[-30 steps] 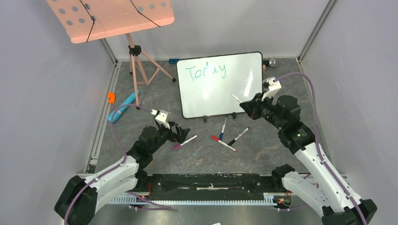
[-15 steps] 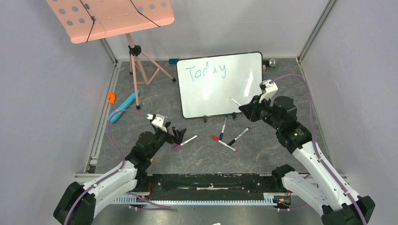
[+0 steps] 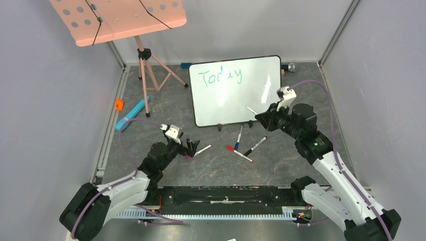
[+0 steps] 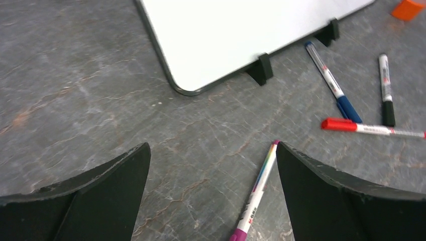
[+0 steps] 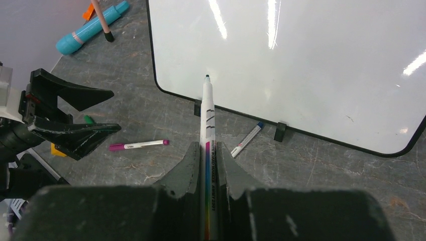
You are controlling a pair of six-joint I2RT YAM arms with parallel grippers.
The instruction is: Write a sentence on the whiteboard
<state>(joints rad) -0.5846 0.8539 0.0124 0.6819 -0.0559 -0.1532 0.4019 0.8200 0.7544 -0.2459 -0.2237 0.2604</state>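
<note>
Whiteboard (image 3: 236,90) work in its opening stage: the board lies propped on its small black feet at the far middle of the grey table (image 3: 150,110), and the sentence (image 3: 220,76) so far amounts to one teal-green word, "Today", in the upper left corner. Everything below and to the right of that word is bare, so by any fair reading most of the writing is yet to come.

Your right gripper (image 3: 261,116) has its jaws clamped on a green-tipped marker (image 3: 252,109), uncapped, with the tip aimed at the lower part of the whiteboard. In the right wrist view the marker (image 5: 207,130) runs straight out from between the fingers and its tip sits over the white surface near the bottom left corner; you cannot tell from either view whether the tip touches the board.

Your left gripper (image 3: 193,148) hangs low over the table in front of the board, jaws spread wide and holding nothing. A pink-capped marker (image 4: 256,196) lies on the table below its fingertips, untouched. Nearby lie a blue marker (image 3: 239,137), a red marker (image 3: 239,153) and a black marker (image 3: 256,145), all capped and apart from both grippers.
</note>
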